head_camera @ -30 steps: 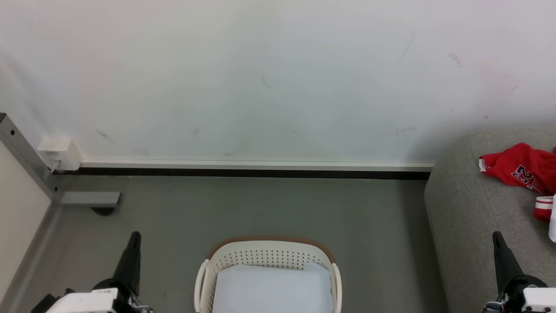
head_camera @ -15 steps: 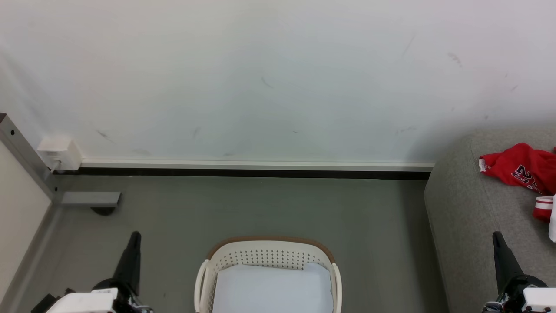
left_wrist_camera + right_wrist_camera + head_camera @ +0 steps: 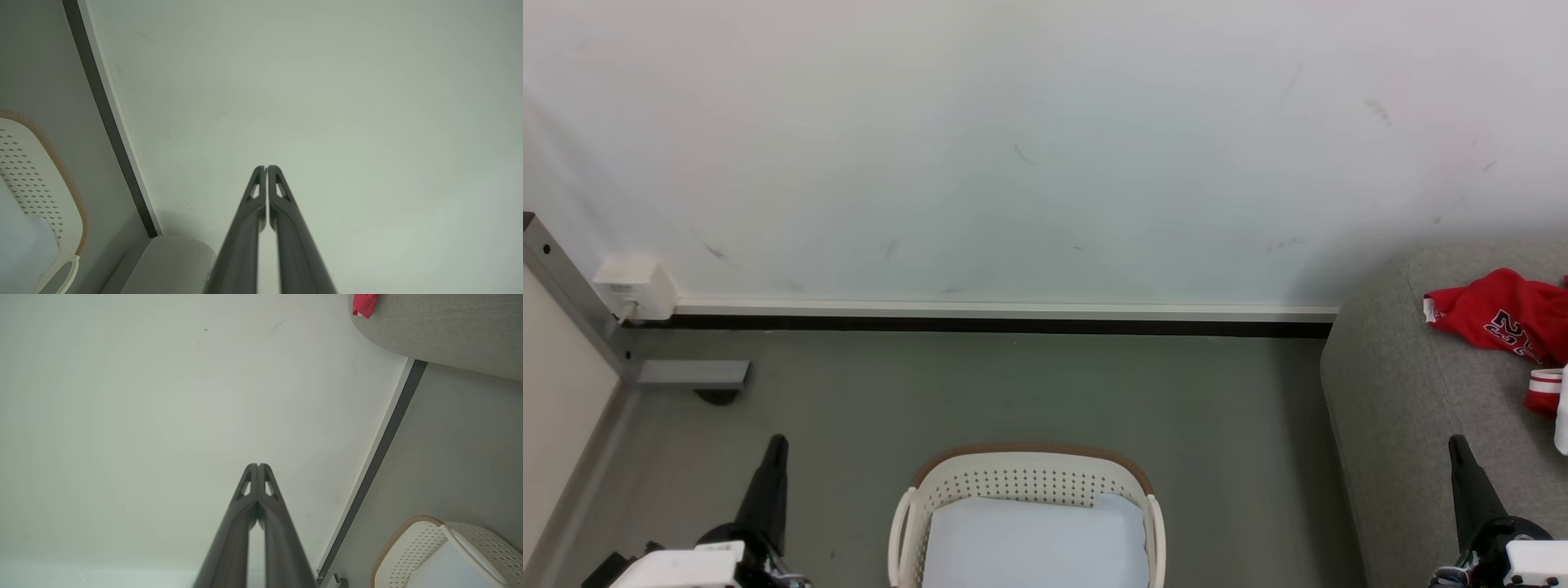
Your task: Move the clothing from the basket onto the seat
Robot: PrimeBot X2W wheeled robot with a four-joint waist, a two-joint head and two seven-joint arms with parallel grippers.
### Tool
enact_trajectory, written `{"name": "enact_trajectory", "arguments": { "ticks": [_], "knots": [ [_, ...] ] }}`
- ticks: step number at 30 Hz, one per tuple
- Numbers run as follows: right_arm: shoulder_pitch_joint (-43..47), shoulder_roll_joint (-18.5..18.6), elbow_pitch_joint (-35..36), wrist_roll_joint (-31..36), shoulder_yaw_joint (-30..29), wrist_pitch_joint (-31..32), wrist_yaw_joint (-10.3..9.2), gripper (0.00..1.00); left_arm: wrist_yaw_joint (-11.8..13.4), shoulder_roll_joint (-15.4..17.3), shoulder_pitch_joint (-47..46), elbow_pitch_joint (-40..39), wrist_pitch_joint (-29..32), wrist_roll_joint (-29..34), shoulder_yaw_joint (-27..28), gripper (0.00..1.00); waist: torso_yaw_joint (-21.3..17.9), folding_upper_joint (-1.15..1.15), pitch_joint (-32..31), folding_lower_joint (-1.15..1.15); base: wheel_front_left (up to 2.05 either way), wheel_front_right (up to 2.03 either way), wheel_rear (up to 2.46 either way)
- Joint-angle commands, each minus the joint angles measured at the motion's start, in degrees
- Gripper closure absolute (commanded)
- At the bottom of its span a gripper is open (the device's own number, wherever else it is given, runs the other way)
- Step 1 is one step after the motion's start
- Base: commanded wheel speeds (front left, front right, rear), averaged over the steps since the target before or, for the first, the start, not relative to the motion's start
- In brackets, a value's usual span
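Clothing point(image 3: 1494, 314) lies on the seat point(image 3: 1388, 408), with left gripper point(image 3: 266, 167) and right gripper point(image 3: 258, 464) pinched together, empty.

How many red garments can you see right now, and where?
1: the red garment lies crumpled on the grey sofa, at the head view's right edge, partly cut off. The basket holds a pale pad; anything beneath is hidden.
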State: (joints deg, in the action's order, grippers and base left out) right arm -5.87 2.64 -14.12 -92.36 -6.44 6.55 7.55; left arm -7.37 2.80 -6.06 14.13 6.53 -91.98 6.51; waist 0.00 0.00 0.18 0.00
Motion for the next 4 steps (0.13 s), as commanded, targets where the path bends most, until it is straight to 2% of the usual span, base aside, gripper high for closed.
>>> {"name": "enact_trajectory", "arguments": {
  "ticks": [1,4],
  "knots": [
    [-0.71,0.45,0.28,-0.12,-0.23,0.16,-0.12,1.00,-0.26,0.13,-0.41,-0.20,0.22,-0.79,0.11,1.00,0.00,0.00,0.00,0.00,0.00,0.00,0.00],
    [-0.71,0.45,0.28,-0.12,-0.23,0.16,-0.12,1.00,-0.26,0.13,-0.41,-0.20,0.22,-0.79,0.11,1.00,0.00,0.00,0.00,0.00,0.00,0.00,0.00]
  ]
}}
